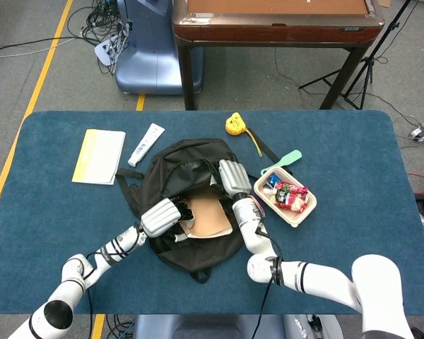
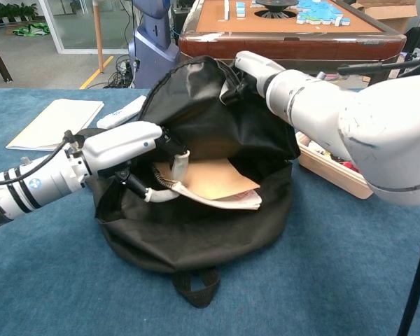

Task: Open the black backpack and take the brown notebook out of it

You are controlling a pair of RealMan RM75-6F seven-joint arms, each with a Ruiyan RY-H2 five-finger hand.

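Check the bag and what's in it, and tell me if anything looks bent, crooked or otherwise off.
The brown notebook looks off: it sits tilted in the black backpack's opening with its pages bowed, the spiral edge lifted where the left robot hand grips it. The right robot hand holds the upper flap up. Nothing looks spilled or torn.

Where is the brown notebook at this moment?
The brown notebook sits tilted in the open mouth of the black backpack, mid-table in both views, with the left hand gripping its spiral edge.
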